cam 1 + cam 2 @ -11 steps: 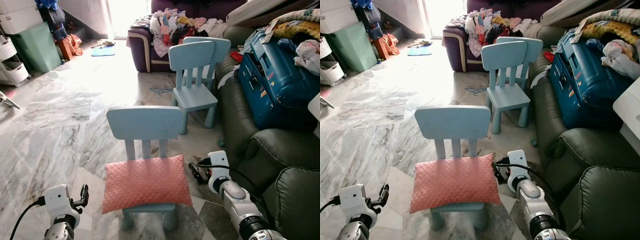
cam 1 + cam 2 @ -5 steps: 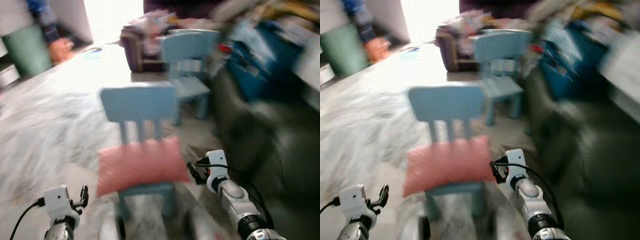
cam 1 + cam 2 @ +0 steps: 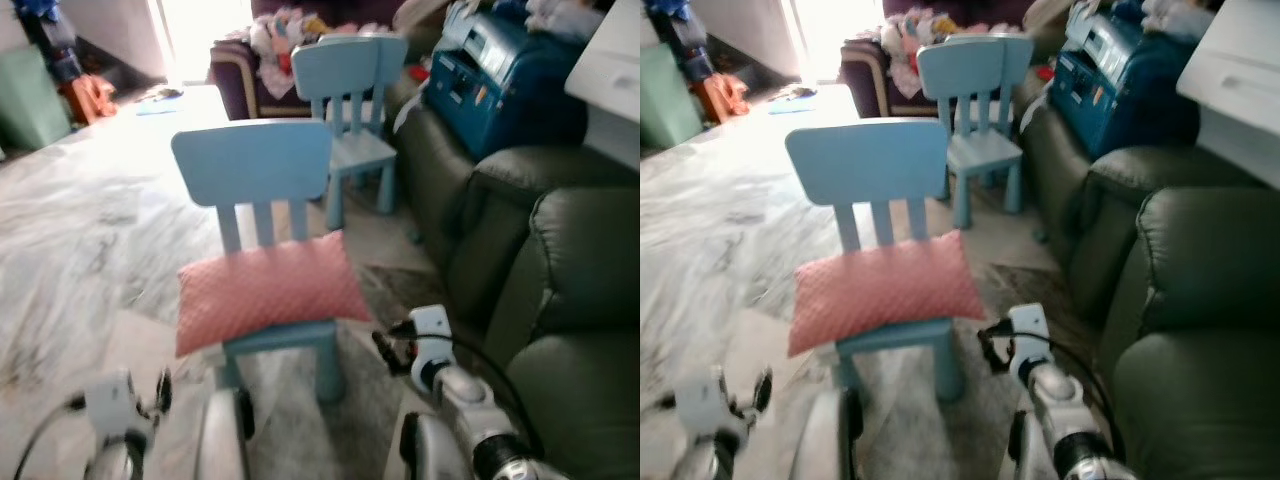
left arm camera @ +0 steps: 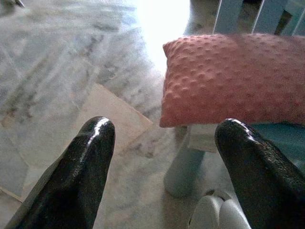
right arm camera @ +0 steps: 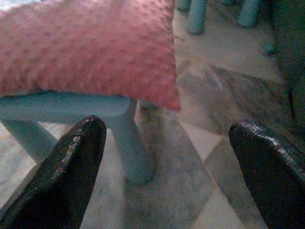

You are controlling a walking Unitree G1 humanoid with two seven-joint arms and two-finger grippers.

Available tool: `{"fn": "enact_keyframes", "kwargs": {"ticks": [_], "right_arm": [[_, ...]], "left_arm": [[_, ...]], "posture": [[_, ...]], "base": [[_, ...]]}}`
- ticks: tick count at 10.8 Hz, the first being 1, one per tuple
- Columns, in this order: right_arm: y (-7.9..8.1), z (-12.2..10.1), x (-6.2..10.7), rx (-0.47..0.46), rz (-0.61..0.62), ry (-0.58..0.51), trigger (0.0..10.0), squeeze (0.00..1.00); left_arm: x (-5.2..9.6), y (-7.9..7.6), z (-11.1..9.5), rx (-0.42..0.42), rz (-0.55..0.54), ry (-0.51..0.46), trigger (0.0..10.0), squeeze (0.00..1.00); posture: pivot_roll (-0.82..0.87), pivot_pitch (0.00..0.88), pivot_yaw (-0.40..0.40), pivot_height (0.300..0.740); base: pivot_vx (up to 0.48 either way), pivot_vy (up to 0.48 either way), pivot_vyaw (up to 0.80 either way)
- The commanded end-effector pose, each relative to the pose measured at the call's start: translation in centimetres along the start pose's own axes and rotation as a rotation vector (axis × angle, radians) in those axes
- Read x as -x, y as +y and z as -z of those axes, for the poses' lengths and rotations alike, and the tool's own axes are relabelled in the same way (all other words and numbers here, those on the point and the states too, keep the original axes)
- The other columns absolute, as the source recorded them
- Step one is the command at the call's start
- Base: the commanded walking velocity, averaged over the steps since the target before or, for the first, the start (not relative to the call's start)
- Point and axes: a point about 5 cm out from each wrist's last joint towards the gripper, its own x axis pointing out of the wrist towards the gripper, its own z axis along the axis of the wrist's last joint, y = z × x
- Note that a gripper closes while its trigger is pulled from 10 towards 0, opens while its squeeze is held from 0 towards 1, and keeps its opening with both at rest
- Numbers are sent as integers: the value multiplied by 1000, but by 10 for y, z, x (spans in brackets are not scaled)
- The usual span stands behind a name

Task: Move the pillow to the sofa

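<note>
near blue chair (image 3: 255, 190) | second blue chair (image 3: 345, 80) behind | blue case (image 3: 500, 80) right | marble floor (image 3: 80, 230)

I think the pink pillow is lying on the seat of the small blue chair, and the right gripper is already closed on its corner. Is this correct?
Not quite. The pink pillow does lie on the seat of the small blue chair, but the right gripper is not closed on it. The right wrist view shows its jaws wide apart, short of the pillow's corner and holding nothing.

Head views look down; both wrist views closely share the pillow (image 4: 228, 81).
</note>
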Motion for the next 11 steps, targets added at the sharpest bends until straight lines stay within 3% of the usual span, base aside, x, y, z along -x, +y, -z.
{"fn": "enact_keyframes", "kwargs": {"ticks": [1, 8, 11], "right_arm": [[0, -6, -3, 6, 2, -16, 10000, 0], [1, -24, -8, 35, -27, -70, 10000, 0], [13, -34, -9, 68, -118, -129, 10000, 0]], "left_arm": [[0, 4, 2, -12, -22, 9, 10000, 0], [6, 24, 1, -62, -173, -7, 10000, 0], [15, 42, -7, -73, -295, -63, 10000, 0]], "posture": [[-84, 14, 29, 455], [-68, 27, 16, 440], [-64, 107, 19, 440]], "base": [[0, 0, 0], [0, 0, 0], [0, 0, 0]]}}
